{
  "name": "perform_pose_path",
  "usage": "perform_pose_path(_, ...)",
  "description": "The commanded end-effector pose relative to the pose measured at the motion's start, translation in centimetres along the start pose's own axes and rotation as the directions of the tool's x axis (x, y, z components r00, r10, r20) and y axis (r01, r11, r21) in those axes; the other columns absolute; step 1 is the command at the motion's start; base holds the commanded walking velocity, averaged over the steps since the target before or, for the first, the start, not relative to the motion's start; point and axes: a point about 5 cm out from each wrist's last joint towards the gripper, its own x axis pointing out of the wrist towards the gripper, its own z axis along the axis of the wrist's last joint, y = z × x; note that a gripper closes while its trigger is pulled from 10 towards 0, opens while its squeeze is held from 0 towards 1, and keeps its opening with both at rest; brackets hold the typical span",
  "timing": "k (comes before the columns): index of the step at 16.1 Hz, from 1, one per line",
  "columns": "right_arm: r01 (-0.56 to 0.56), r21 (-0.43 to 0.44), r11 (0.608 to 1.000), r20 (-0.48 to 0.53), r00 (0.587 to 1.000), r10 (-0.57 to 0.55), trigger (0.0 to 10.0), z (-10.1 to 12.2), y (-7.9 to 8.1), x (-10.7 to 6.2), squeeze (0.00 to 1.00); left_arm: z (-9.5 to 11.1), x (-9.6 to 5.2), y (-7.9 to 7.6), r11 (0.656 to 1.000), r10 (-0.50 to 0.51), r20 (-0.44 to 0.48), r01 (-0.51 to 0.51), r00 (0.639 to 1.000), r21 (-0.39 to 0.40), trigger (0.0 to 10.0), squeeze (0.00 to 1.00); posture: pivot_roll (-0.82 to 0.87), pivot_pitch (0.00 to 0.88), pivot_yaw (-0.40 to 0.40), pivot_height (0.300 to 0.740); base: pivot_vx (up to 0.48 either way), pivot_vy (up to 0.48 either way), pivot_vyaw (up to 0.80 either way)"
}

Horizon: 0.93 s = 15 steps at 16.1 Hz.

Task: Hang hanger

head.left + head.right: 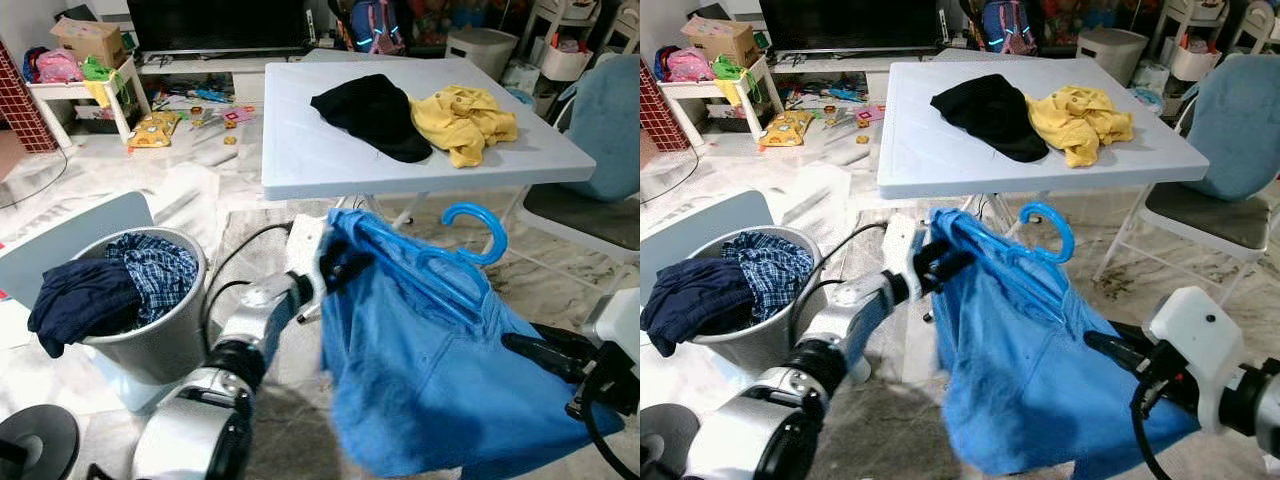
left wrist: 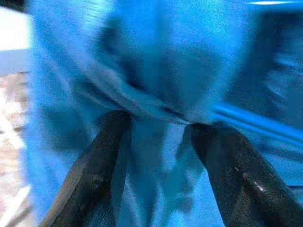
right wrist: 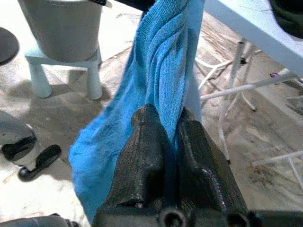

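- Garment on hanger, mid-air: a blue shirt (image 1: 430, 390) hangs draped over a blue hanger (image 1: 440, 262), held in front of the white table's (image 1: 300, 150) near edge, off the floor.
- Left gripper (image 1: 345, 265) is up at the shirt's top corner, fingers (image 2: 99, 156) parted around a bunched fold of cloth and what looks like the hanger's end, so it's gripping the cloth.
- Right gripper (image 3: 163, 142) comes in low, fingers pressed nearly together, pinching the shirt's lower side.
- Hook curls up free, toward the table edge, caught on nothing.
- Step in hand, I'd say: carrying the dressed hanger, hanging not yet done.
- No rail in sight here; next move calls for finding one, keeping the shirt from sliding off, then lifting the hook over it.
- Black garment (image 1: 375, 115) and yellow one (image 1: 465, 120) wait on the table; a grey bin (image 1: 160, 330) of clothes stands left.
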Motion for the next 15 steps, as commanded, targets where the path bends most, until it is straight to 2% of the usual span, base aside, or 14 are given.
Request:
perform_pose_path(1,-0.002,-0.044,0.999,0.019,1.000,0.003,10.0,0.8,0.4,0.1,0.00,0.2,0.2,-0.5,0.999,-0.048,0.005,0.048,0.999,-0.012,10.0,0.69,-0.08,0.000,-0.005,0.740,0.000,0.000,0.00)
perform_pose_path(2,0.002,-0.046,0.999,0.021,1.000,-0.001,10.0,0.8,0.4,0.3,0.00,0.1,0.1,-0.6,0.997,-0.065,0.008,0.065,0.998,-0.029,10.0,1.00,-0.08,0.000,-0.005,0.740,0.000,0.000,0.00)
perform_pose_path(3,0.015,-0.047,0.999,0.021,1.000,-0.014,10.0,0.8,0.2,0.5,0.00,-0.1,0.0,-0.8,0.994,-0.095,0.006,0.095,0.995,-0.051,10.0,1.00,-0.07,0.000,-0.006,0.740,0.000,0.000,0.00)
perform_pose_path(5,0.021,-0.049,0.999,0.023,1.000,-0.020,10.0,0.8,0.1,0.8,0.00,-0.5,-0.2,-1.0,0.992,-0.115,-0.010,0.114,0.993,-0.046,10.0,1.00,-0.07,0.000,-0.007,0.740,0.000,0.000,0.00)
perform_pose_path(7,0.016,-0.048,0.999,0.030,0.999,-0.014,10.0,1.0,0.1,1.0,0.00,-0.8,-0.4,-0.6,0.997,-0.073,-0.028,0.073,0.997,-0.018,10.0,1.00,-0.07,0.000,-0.012,0.740,0.000,0.000,0.00)
perform_pose_path(8,-0.018,-0.048,0.999,0.034,0.999,0.020,10.0,1.2,0.5,1.0,0.00,-0.6,-0.3,-0.1,1.000,-0.018,-0.032,0.018,0.999,0.003,10.0,0.00,-0.07,0.000,-0.014,0.740,0.000,0.000,0.00)
perform_pose_path(11,-0.052,-0.047,0.998,0.022,0.998,0.053,10.0,1.1,1.1,0.6,0.00,-0.2,-0.2,0.5,0.999,0.045,-0.022,-0.044,0.999,0.027,10.0,0.00,-0.07,0.000,-0.014,0.740,0.000,0.000,0.00)
perform_pose_path(12,-0.075,-0.033,0.997,-0.009,0.997,0.075,10.0,0.7,1.3,-0.2,0.00,0.4,-0.2,1.2,0.992,0.112,-0.017,-0.111,0.994,0.064,10.0,0.00,-0.08,0.000,-0.010,0.740,0.000,0.000,0.00)
perform_pose_path(14,-0.083,-0.025,0.996,-0.024,0.996,0.082,10.0,0.6,1.5,-0.8,0.00,0.7,-0.4,1.8,0.987,0.146,-0.004,-0.145,0.989,0.070,10.0,0.00,-0.09,0.000,-0.006,0.740,0.000,0.000,0.00)
perform_pose_path(15,-0.088,-0.020,0.996,-0.041,0.995,0.087,10.0,0.3,1.7,-1.1,0.00,0.9,-0.4,1.9,0.988,0.142,0.015,-0.143,0.990,0.051,0.0,0.00,-0.09,0.000,-0.005,0.740,0.000,0.000,0.00)
